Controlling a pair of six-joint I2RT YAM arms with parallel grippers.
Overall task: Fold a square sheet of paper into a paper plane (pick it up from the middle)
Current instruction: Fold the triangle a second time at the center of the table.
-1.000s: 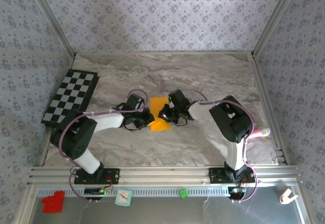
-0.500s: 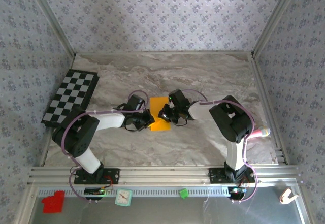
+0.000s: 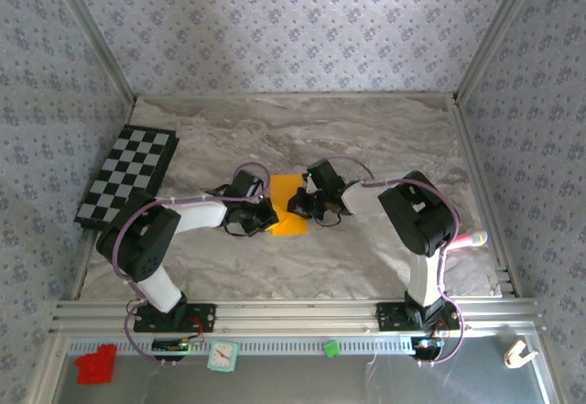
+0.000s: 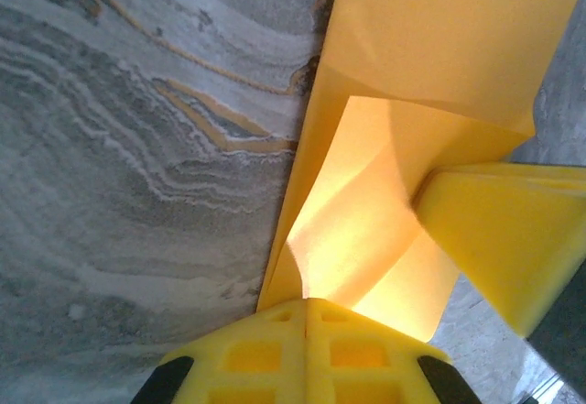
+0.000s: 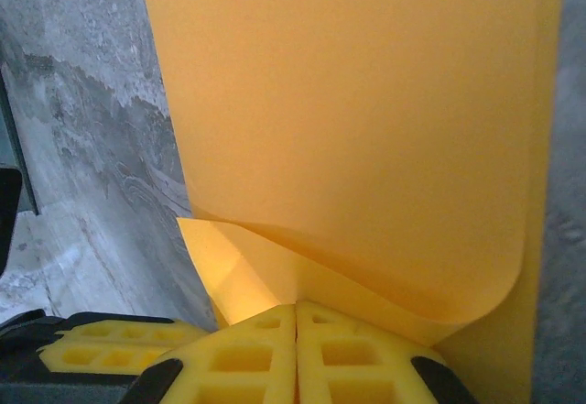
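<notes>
The square sheet of paper lies orange on the marble table, partly folded, with a raised flap between the two grippers. My left gripper is at its left edge and my right gripper at its right edge. In the left wrist view the yellow jaws of the left gripper are shut on a curled-up edge of the paper, and a finger of the right gripper presses in from the right. In the right wrist view the right gripper is shut on a lifted fold of the paper.
A black-and-white checkered mat lies at the far left against the wall. A pink-and-white object sits by the right rail. On the near shelf are a red block, a small clock and a green piece.
Both grippers stay pinched at the sheet. The left arm's elbow has crept slightly to the right and the right gripper has nudged a little right; the paper has barely moved.
</notes>
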